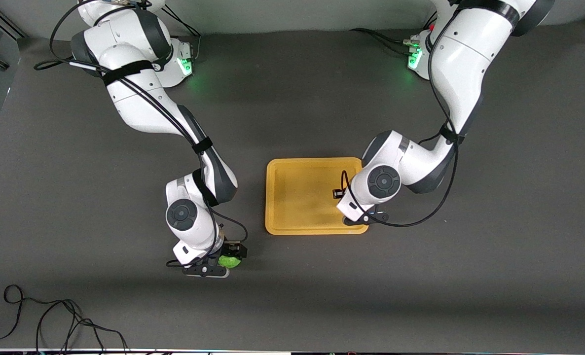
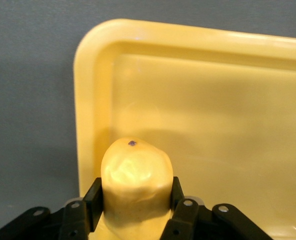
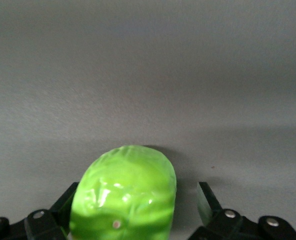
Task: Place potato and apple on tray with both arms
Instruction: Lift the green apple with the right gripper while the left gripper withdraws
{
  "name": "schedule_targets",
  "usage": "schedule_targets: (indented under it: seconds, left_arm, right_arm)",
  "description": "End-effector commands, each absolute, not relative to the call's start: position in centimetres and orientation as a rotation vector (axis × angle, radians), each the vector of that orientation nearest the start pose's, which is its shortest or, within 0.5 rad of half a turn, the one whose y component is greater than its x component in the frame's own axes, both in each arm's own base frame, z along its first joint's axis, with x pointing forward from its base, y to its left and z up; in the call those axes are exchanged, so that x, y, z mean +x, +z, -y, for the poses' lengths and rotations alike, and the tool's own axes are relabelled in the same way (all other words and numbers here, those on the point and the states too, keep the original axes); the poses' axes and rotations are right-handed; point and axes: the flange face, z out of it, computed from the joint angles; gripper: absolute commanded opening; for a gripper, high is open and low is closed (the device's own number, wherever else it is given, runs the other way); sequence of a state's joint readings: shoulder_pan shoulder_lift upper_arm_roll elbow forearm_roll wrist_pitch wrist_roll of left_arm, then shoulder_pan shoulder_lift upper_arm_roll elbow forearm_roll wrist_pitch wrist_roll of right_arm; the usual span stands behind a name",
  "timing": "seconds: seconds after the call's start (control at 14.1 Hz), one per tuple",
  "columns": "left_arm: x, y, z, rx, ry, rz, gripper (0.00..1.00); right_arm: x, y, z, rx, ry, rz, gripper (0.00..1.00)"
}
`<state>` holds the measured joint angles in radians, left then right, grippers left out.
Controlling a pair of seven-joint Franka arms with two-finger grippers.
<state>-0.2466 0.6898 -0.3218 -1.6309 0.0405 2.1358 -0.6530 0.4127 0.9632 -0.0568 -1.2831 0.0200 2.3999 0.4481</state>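
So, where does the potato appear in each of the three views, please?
Front view: the potato itself is not visible; the left arm's wrist covers it, over the tray corner near the left gripper.
Left wrist view: the potato stands between the gripper's fingers, over the tray floor near a rounded corner.
Right wrist view: not in it; only the apple.
Shared landmark: the tray, in the front and left wrist views.

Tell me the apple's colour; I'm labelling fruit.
Bright green apple, shown best in the right wrist view, between the right claw's fingers.
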Motion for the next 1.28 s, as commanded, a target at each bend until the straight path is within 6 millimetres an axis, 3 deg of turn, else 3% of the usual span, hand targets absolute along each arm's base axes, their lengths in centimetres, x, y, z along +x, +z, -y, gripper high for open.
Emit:
schedule_targets:
  seconds: [0.0,0.07,0.28,0.35,0.5,0.64,0.71,0.92,0.99,1.13,1.2]
  left_arm:
    - [57.5,21.3,34.1,-3.152,0.351,0.166,0.98]
    - [57.5,21.4,34.1,-3.152,0.348,0.168,1.00]
    - [57.5,21.9,34.3,-3.154,0.339,0.165,1.00]
    - [57.8,22.5,33.9,-3.151,0.341,0.171,1.00]
    - [59.2,25.7,31.9,-3.164,0.283,0.199,1.00]
    - [61.3,30.5,28.0,-3.173,0.197,0.274,1.00]
    - [62.2,33.1,25.1,-3.165,0.153,0.255,1.00]
    - [62.4,40.5,18.3,-3.145,0.124,0.029,1.00]
    - [62.1,42.6,16.1,-3.131,0.136,-0.071,1.00]
    - [61.4,46.7,10.9,-3.111,0.124,-0.211,1.00]
    - [61.2,48.5,8.5,-3.107,0.091,-0.235,1.00]
  right_arm:
    - [71.2,18.0,-28.0,-3.078,-0.262,-0.150,0.64]
    - [71.3,18.6,-28.1,-3.076,-0.271,-0.144,0.54]
    - [71.6,22.0,-27.7,-3.083,-0.256,-0.133,0.54]
    - [71.8,24.4,-27.0,-3.087,-0.235,-0.150,0.54]
    - [71.3,28.6,-26.7,-3.097,-0.188,-0.150,0.54]
    - [70.4,33.9,-26.2,-3.107,-0.134,-0.138,0.54]
    - [69.5,37.6,-25.9,-3.112,-0.099,-0.126,0.54]
    - [65.6,45.2,-25.8,-3.121,-0.003,-0.119,0.54]
    - [64.2,46.7,-26.2,-3.118,0.001,-0.108,0.54]
    - [62.0,48.0,-28.7,-3.115,0.002,-0.123,0.54]
    - [60.9,48.2,-31.1,-3.111,-0.005,-0.156,0.54]
